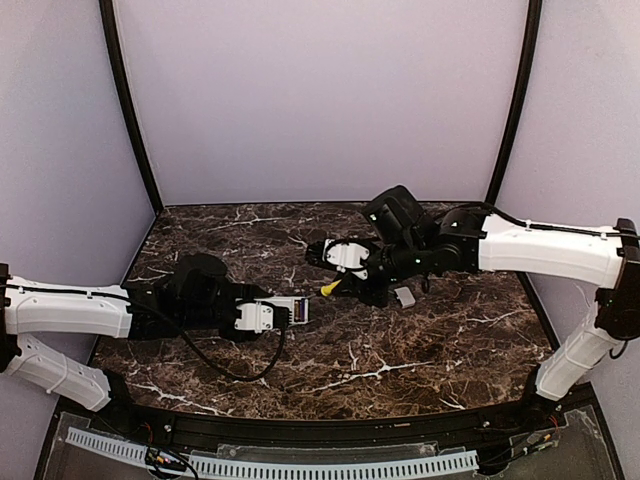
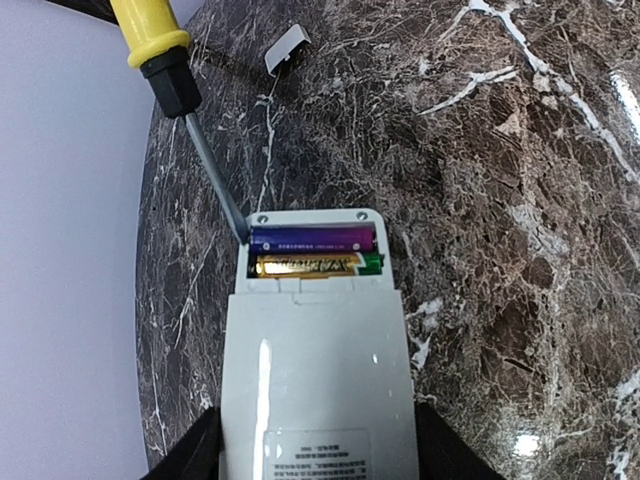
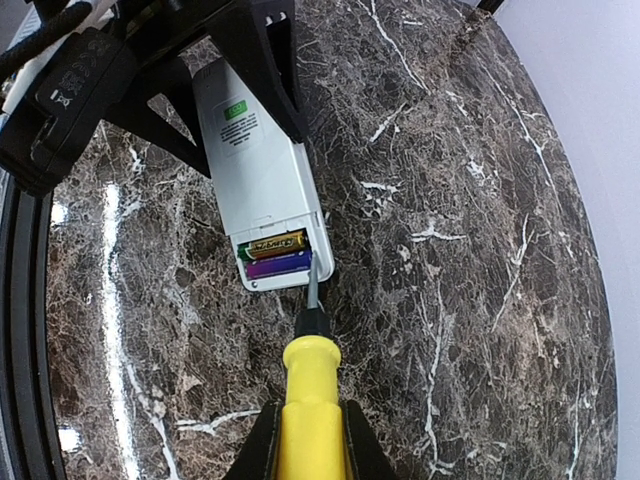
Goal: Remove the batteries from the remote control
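Note:
The white remote control (image 2: pixel 315 370) is held back side up above the table, its battery compartment open at the far end. Two batteries sit inside: a purple one (image 2: pixel 310 239) and a gold one (image 2: pixel 305 265). My left gripper (image 2: pixel 315 460) is shut on the remote's body, also in the top view (image 1: pixel 262 316). My right gripper (image 3: pixel 308 450) is shut on a yellow-handled screwdriver (image 3: pixel 312 390). Its metal tip reaches into the compartment at the end of the purple battery (image 3: pixel 277 266), beside the gold one (image 3: pixel 273 244). The remote (image 3: pixel 262 180) is tilted.
The small white battery cover (image 1: pixel 404 296) lies on the dark marble table to the right of the screwdriver (image 1: pixel 328 287), also in the left wrist view (image 2: pixel 287 48). Pale walls enclose the table at the back and sides.

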### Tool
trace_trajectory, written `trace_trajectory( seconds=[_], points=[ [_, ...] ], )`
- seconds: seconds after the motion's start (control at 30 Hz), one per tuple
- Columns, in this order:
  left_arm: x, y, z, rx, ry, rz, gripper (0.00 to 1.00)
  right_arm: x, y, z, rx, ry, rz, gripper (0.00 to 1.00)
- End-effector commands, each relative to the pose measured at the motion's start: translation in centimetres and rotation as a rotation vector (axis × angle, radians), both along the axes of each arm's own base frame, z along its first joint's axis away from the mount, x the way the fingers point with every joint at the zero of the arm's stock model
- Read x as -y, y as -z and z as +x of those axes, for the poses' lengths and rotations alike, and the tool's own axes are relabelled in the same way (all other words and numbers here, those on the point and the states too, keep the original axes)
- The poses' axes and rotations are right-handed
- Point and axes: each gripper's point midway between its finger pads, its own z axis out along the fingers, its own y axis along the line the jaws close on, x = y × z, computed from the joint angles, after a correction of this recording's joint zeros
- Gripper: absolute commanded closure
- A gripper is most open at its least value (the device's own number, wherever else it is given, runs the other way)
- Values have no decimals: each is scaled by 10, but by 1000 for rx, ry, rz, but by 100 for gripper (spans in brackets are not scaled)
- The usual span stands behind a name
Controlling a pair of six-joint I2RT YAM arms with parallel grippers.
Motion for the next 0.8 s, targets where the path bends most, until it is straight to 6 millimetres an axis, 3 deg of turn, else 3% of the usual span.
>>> trace_trajectory(
  seconds=[0.0,0.43,0.77],
  points=[
    [9,-25,-1,47,22,-87,99,1,25,-6,-45,2,-58,100],
    [7,-19,1,59,14,-70,100,-5,42,-6,-104,9,-85,100],
    [5,-16,3,82,13,-48,100,-10,42,-8,-114,-12,-78,100]
  ],
)
